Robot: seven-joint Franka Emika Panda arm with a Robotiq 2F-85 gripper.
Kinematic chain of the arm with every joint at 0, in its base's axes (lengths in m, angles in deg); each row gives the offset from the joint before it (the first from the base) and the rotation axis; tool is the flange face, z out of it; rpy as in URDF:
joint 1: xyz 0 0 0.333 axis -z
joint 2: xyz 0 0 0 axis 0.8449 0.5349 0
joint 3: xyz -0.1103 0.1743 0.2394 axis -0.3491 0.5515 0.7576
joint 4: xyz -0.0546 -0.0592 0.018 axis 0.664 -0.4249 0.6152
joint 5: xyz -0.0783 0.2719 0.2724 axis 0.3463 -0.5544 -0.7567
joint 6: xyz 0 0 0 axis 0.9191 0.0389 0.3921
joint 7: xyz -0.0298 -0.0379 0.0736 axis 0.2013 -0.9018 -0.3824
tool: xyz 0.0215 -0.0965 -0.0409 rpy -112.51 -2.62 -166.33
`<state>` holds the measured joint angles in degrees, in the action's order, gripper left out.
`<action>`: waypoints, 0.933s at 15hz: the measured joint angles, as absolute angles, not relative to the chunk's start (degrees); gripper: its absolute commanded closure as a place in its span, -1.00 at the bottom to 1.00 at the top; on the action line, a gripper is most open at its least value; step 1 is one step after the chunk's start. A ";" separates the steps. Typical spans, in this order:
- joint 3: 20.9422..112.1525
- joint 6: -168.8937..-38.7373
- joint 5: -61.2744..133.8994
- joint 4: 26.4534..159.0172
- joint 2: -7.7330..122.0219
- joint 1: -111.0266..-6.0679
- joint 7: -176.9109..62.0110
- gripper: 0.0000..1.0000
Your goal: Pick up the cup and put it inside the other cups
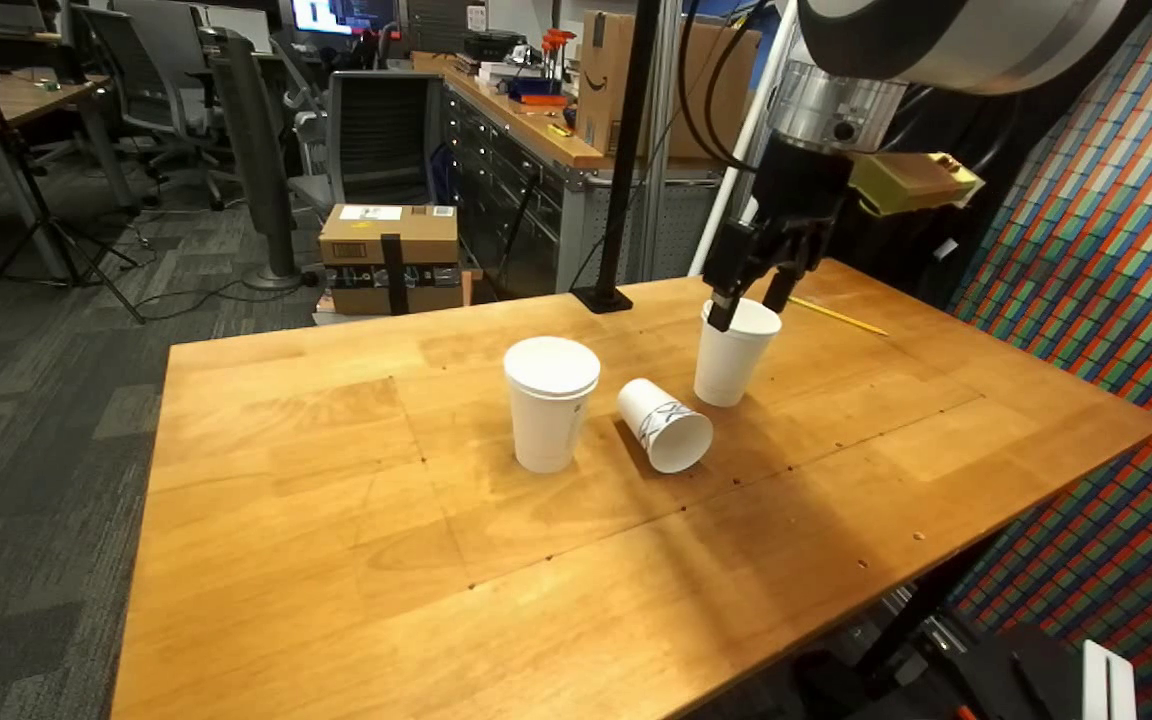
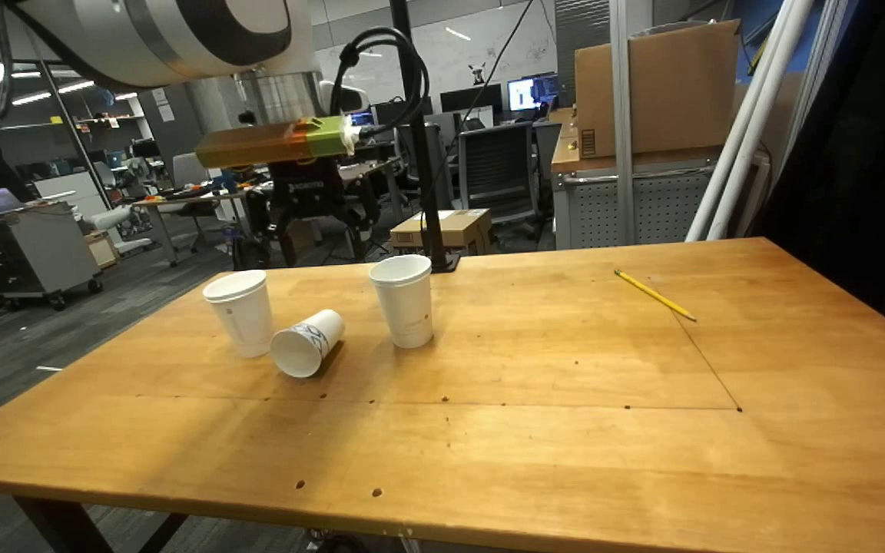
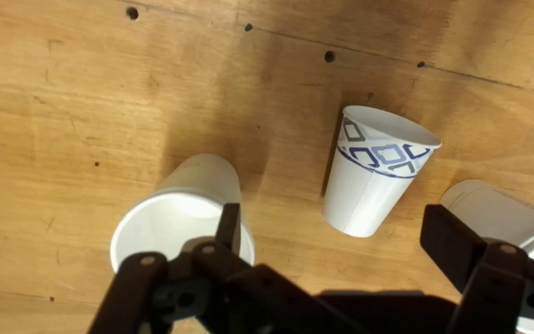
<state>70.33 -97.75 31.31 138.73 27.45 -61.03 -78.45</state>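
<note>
Diamond-banded paper cup [image 3: 378, 171], likely the one to lift, lies sideways between upright white cups [image 2: 404, 303], base toward the edge of the table [image 1: 356, 580] by the black post [image 1: 631, 130]; empty jaws hang higher, spread wide roughly across its long axis.

My arm [image 2: 104, 27] is smooth, rounded and white, crossed by a grey band [image 2: 149, 34] and a curving black patch [image 2: 216, 32], and it ends in a bright metallic collar [image 1: 816, 100] with a dark round hole [image 1: 844, 131] in it. My end effector [image 2: 323, 250] is black — small pale lettering [image 2: 306, 185] on its housing [image 2: 296, 170], angular fingers [image 3: 452, 246], and dark linkages [image 3: 132, 285] set with dull, round pin heads [image 3: 147, 260]. Mounted beside the collar is a long block [image 2: 258, 146], amber over most of its length and yellow-green at one end — and near that end my black cables [image 2: 349, 57] bend into a bundled loop.
</note>
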 measured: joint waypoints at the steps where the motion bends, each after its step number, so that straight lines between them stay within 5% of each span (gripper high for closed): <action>1: 70.07 -98.09 31.31 138.01 28.25 -61.01 -79.78 -1.00; 14: 69.25 -99.70 31.31 133.48 35.91 -60.65 -92.51 -1.00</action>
<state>69.25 -99.70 31.31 133.48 35.91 -60.65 -92.51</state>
